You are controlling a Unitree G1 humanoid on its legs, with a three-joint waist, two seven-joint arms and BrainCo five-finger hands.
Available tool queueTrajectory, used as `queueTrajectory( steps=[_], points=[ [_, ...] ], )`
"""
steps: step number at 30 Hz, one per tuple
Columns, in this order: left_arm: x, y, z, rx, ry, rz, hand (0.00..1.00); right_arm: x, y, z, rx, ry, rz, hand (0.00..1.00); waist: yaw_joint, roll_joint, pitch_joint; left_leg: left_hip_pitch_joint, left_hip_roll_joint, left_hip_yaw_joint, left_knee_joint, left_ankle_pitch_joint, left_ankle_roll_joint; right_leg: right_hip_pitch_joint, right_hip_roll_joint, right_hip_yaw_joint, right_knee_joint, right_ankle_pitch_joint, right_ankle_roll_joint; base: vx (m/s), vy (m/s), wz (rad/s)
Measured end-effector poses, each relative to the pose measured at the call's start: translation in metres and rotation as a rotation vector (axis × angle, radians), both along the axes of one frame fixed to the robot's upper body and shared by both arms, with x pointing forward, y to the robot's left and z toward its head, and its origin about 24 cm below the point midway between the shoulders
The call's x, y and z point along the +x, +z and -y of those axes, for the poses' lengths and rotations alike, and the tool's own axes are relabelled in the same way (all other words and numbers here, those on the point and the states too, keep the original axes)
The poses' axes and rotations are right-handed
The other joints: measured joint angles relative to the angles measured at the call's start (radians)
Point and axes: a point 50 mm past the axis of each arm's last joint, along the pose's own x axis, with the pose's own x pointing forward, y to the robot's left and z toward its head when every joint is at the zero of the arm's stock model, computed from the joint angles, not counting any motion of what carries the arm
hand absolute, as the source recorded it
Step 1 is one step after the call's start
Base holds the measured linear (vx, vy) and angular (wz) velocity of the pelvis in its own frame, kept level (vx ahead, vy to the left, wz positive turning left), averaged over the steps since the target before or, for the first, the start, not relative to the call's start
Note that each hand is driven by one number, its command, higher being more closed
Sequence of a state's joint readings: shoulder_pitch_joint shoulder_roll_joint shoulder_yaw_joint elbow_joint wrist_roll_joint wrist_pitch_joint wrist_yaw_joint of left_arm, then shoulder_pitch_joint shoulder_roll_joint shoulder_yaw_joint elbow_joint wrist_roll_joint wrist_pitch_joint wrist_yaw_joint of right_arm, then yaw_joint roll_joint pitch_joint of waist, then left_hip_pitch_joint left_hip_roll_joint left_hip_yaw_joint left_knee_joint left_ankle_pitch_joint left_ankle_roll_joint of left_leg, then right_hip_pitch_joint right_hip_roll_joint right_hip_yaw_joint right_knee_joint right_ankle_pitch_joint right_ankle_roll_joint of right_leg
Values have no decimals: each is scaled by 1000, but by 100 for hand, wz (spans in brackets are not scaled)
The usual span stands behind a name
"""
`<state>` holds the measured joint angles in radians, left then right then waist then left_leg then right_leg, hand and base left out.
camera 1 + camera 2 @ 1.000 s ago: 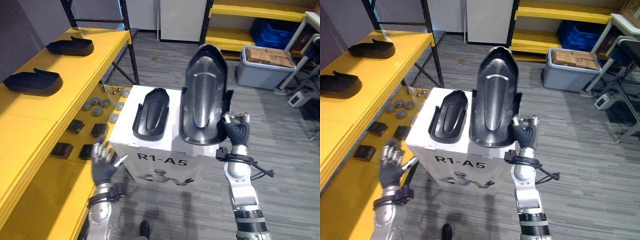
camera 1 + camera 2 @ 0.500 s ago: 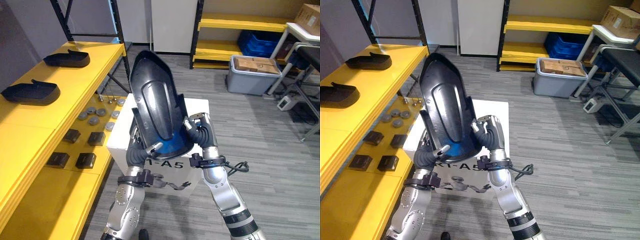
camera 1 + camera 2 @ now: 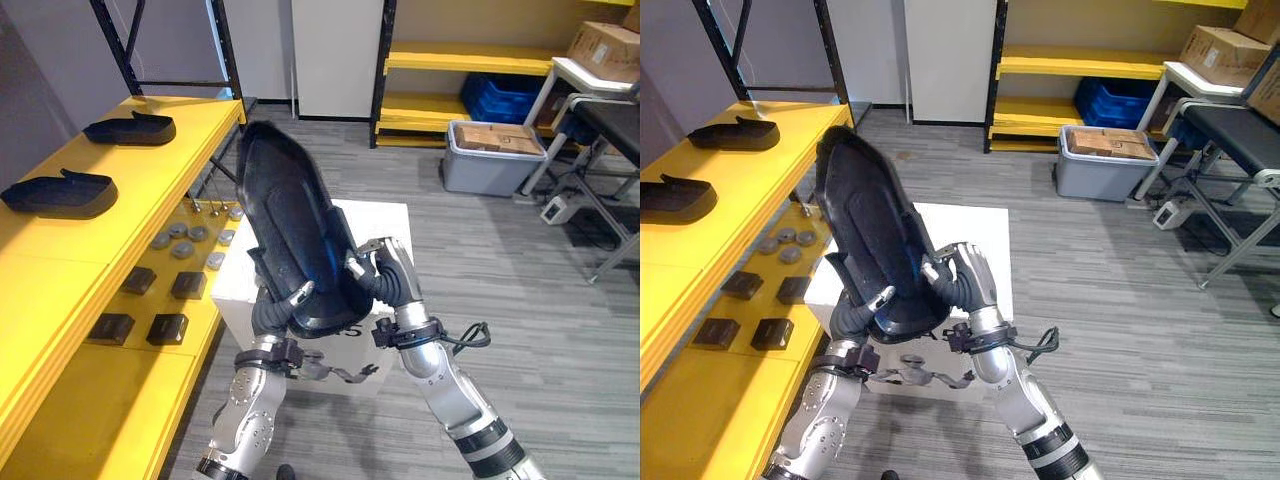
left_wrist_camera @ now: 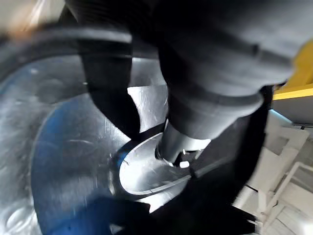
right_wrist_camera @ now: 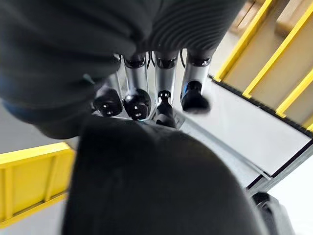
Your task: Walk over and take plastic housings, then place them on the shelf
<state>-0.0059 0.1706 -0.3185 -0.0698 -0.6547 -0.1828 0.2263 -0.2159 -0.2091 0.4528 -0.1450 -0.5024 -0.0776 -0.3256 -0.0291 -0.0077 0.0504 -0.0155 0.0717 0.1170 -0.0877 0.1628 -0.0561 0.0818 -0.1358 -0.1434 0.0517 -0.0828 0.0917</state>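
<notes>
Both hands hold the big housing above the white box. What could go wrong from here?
1. The housing is gripped at its lower end by the left hand and right hand, with most of it tilted above them; it could tip or slip.
2. The yellow shelf already carries two housings; a careless swing could knock one.

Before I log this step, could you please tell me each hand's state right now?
Left hand: closed on the black plastic housing, at its lower rim.
Right hand: closed on the same housing's right edge.
</notes>
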Motion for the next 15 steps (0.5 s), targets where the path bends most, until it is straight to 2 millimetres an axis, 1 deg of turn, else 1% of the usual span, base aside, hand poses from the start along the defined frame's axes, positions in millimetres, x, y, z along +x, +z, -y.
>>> queueTrajectory(
  steps=[5, 7, 10, 12, 13, 14, 15],
  points=[
    [0, 1, -1, 24, 10, 5, 100, -1, 0, 3, -6, 27, 5, 0, 0, 0, -1, 0, 0, -1, 0, 4, -1, 0, 0, 0, 0, 1, 0, 0, 0, 0],
    [1, 4, -3, 77, 23, 31, 100, 0, 1, 7, 27, 39, -16, 0, 0, 0, -1, 0, 1, -1, 0, 5, 0, 0, 1, 0, 0, 1, 0, 0, 0, 0],
    [0, 16, -4, 177, 41, 105, 100, -4, 12, 17, 150, 83, -24, 0, 5, 0, -1, 0, 1, -1, 0, 5, 0, 1, 1, -1, 0, 1, 0, 0, 0, 0],
    [0, 21, -5, 213, 62, 139, 100, -5, 25, 27, 231, 85, 4, 0, 5, 0, -1, 0, 1, -1, 0, 5, 0, 1, 1, -1, 1, 1, 0, 0, 0, 0],
    [0, 23, -8, 239, 89, 152, 100, -5, 36, 38, 308, 88, 33, 0, 5, 0, -1, 0, 1, -1, 0, 5, 0, 1, 1, -1, 1, 1, 1, 0, 0, 0],
    [0, 23, -11, 248, 106, 153, 100, -5, 40, 43, 343, 88, 42, 0, 5, 0, -1, 0, 1, -1, 0, 5, 0, 1, 1, -1, 1, 2, 1, 0, 0, 0],
    [-1, 22, -14, 266, 129, 149, 100, -5, 46, 52, 414, 96, 57, 0, 4, 0, -2, 1, 1, -1, 0, 5, 0, 1, 1, -1, 1, 2, 1, 0, 0, 0]
  ],
)
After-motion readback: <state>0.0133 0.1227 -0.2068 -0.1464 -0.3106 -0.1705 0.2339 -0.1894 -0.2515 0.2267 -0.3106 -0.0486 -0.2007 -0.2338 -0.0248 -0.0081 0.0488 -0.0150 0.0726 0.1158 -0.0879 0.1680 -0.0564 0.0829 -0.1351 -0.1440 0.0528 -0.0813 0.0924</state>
